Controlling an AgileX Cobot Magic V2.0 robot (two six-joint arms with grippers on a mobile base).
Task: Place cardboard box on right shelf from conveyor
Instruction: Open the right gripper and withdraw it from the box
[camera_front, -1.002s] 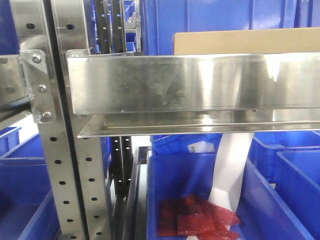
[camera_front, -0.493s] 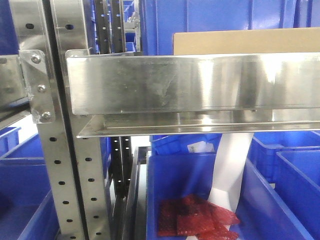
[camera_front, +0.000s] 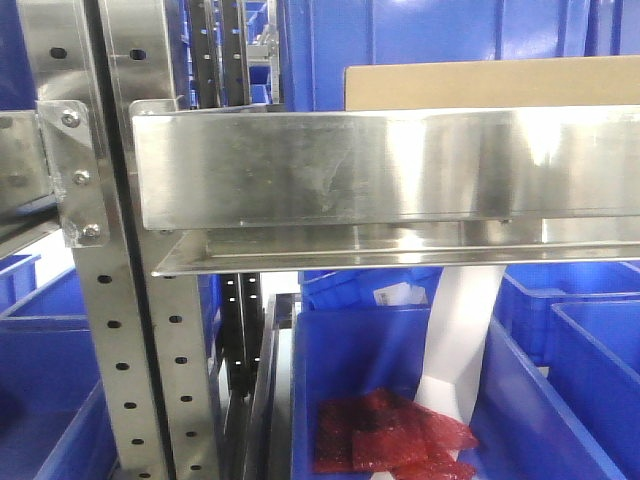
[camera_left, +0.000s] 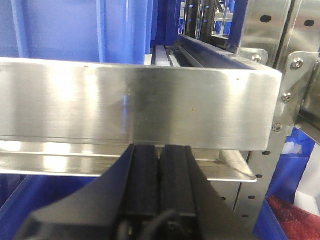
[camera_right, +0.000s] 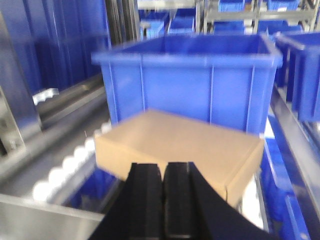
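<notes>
While the cardboard box (camera_right: 177, 150) sits up on the right shelf (camera_front: 330, 175), its top edge showing above the shelf's broad steel lip in the front view, the placing looks essentially done. From the right wrist, the box lies flat just ahead of the right tool (camera_right: 162, 200), whose two black pads are pressed together with nothing between them, a blue bin (camera_right: 187, 77) standing close behind the box. The left tool (camera_left: 160, 175) is likewise closed and empty, just under the lip of a steel shelf. To finish well, I would draw the right arm straight back and level, clear of the lip, so nothing nudges the box.
</notes>
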